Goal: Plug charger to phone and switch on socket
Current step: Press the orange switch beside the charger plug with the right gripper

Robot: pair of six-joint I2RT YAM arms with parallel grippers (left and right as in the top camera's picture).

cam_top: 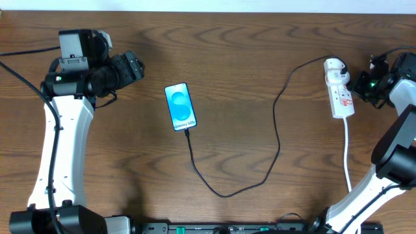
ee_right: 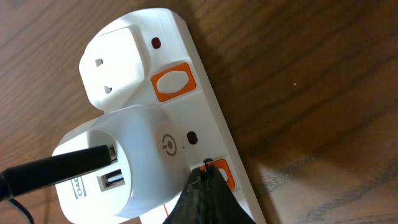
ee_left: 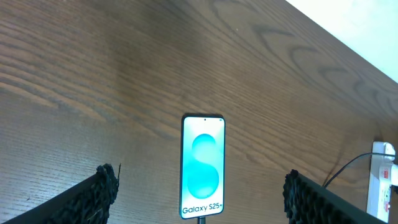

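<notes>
The phone (cam_top: 180,106) lies face up mid-table with its blue screen lit and reads "Galaxy S25+"; it also shows in the left wrist view (ee_left: 203,167). The black charger cable (cam_top: 260,179) is plugged into the phone's near end, loops across the table and runs to a white adapter (ee_right: 118,165) on the white socket strip (cam_top: 340,90). My left gripper (ee_left: 199,196) is open and empty, raised left of the phone. My right gripper (ee_right: 208,174) is shut, its tip pressing on an orange switch (ee_right: 222,173) of the strip (ee_right: 205,124).
An empty socket sits on the strip next to another orange switch (ee_right: 172,83). The strip's thick white cord (cam_top: 346,153) runs toward the table's front edge. The right arm's base (cam_top: 383,169) stands at the right.
</notes>
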